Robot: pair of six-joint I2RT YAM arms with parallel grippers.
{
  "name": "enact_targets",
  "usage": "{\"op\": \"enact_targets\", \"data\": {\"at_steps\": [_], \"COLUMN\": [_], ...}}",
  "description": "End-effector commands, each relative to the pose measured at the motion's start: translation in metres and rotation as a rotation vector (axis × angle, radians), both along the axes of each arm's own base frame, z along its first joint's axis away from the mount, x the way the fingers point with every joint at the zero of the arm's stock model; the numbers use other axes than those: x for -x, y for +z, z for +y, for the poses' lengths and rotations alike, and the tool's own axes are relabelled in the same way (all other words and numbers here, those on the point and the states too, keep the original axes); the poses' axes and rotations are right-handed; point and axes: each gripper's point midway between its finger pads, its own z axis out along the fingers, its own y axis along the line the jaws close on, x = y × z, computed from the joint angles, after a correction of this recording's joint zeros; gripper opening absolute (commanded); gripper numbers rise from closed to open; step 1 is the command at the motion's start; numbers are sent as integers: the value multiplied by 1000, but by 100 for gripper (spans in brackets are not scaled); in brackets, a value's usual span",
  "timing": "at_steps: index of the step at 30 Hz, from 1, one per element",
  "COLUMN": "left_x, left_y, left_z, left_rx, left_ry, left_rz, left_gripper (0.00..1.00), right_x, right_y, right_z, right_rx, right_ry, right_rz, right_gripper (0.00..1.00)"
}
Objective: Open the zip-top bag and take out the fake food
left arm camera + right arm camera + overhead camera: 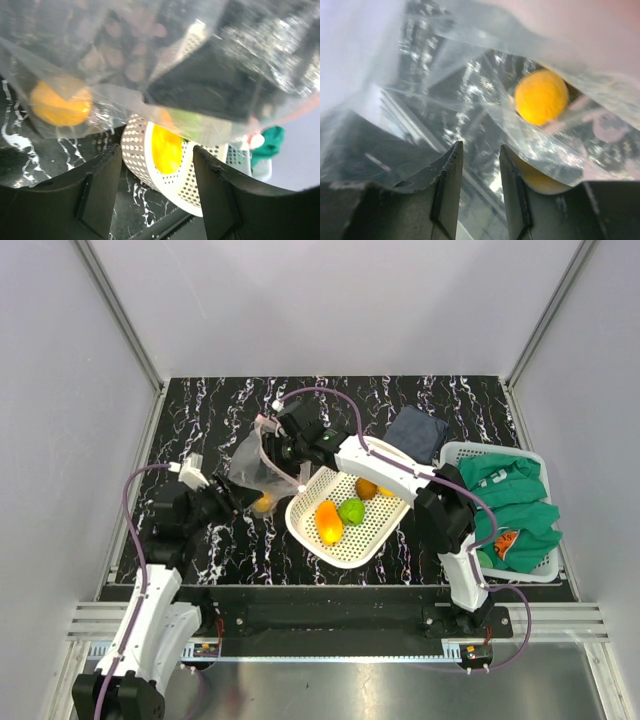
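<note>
Bag held up beside basket, orange inside. Left gripper wide open, empty; right gripper part open, not pinched on film. Risk: film slips, bag drops unemptied

No text, label, brand or number can be read anywhere (the orange print on the green clothing is too small to make out).
</note>
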Motion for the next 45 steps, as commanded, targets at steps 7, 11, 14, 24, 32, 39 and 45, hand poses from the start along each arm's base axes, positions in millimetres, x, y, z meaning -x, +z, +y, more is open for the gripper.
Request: {"op": "enact_targets", "data": {"at_steps": [7, 11, 14, 24, 32, 39, 45], "left_x": [2, 19, 26, 6, -17, -33, -35], "left_y": [14, 63, 88, 102, 69, 65, 72], "left_z": [-7, -36, -37, -23, -8, -9, -25], "left_rx": [48, 142, 59, -47, -145, -165, -117], "left_ry": [-29, -246, -251, -81, 29, 36, -47], "left_rz": [4, -186, -335, -284, -123, -98, -132], "left_gripper": [42, 62, 70, 84, 77, 69, 67], "right_x": [-2, -3, -11, -8, -5, -3, -4], "right_y": [78, 67, 60, 70, 68, 68, 63], "right_z": [-4, -9, -11, 2, 8, 9, 9], "right_rx": [-264, -245, -223, -223, -231, -232, -221], "right_ry": [-139, -190, -248, -210, -178, -168, -168], "right_rz": [-71, -41, -36, -52, -39, -37, -34], "right_gripper": [30, 26, 26, 30, 30, 30, 30]}}
